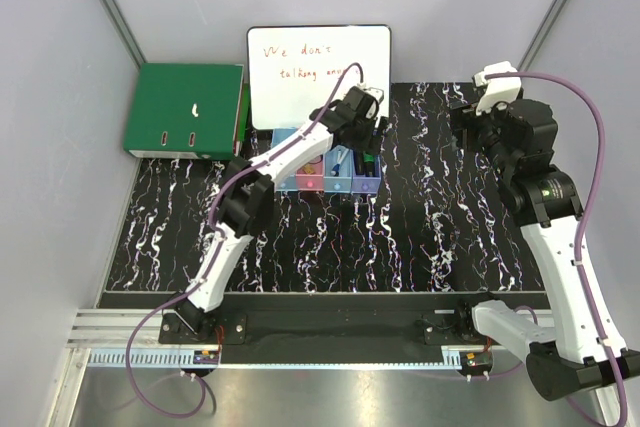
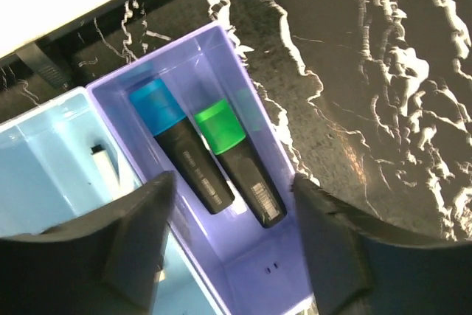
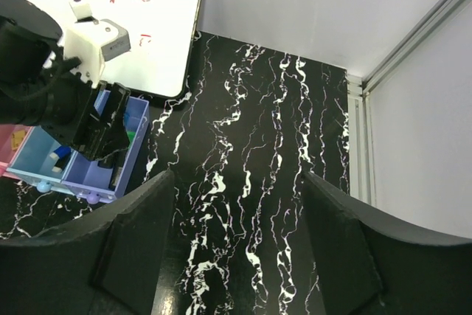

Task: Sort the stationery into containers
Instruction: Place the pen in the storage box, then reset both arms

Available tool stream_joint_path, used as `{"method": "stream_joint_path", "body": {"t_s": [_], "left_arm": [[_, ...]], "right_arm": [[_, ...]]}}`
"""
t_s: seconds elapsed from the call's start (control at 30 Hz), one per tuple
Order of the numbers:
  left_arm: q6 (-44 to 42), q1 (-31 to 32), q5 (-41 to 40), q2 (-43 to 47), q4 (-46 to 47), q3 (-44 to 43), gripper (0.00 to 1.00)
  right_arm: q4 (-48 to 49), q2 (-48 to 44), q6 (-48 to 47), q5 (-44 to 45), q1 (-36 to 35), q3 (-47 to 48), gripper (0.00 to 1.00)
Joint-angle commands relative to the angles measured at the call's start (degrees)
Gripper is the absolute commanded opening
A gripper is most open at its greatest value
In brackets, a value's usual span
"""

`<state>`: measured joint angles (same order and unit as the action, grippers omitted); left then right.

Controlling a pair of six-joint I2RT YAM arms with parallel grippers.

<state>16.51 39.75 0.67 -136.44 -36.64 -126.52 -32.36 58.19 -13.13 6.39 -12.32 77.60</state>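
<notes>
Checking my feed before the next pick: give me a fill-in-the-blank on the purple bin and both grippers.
1. The purple bin holds ___ markers.
2. Beside the blue-capped marker lies one with a ___ cap.
3. The left gripper hovers above that bin with its jaws ___.
4. The right gripper, off to the side over the table, holds ___.

Missing words: two; green; open; nothing.
</notes>
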Motion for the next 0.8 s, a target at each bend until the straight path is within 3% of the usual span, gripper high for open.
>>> {"method": "stream_joint_path", "body": {"t_s": [0.0, 0.07, 0.17, 0.33, 0.53, 0.77], "left_arm": [[-3.68, -1.86, 3.55, 13.02, 3.77, 3.11, 0.88], [-5.77, -3.09, 3.64, 19.0, 5.17, 8.44, 0.99], [-9.38, -4.94, 2.76, 27.61, 6.06, 16.0, 0.99], [-13.43, -7.22, -3.1, 44.22, 4.39, 28.15, 0.99], [-20.29, -8.71, -11.99, 64.52, 0.61, 45.02, 0.99], [-29.6, -9.95, -13.59, 82.46, -5.63, 63.22, 0.99]], "right_arm": [[0.38, -2.12, -1.55, -4.01, 0.36, -0.08, 0.84], [-0.24, -2.73, -1.99, -7.42, 0.36, -0.35, 0.92], [-1.13, -4.31, -1.21, -11.56, 0.36, -0.96, 1.0], [-3.31, -5.55, 1.26, -13.59, 0.36, -1.49, 1.0], [-15.0, -2.65, 2.23, -7.1, 0.36, 1.06, 1.0], [-22.48, -8.96, 2.92, -17.1, 0.36, -2.54, 1.0]]}}
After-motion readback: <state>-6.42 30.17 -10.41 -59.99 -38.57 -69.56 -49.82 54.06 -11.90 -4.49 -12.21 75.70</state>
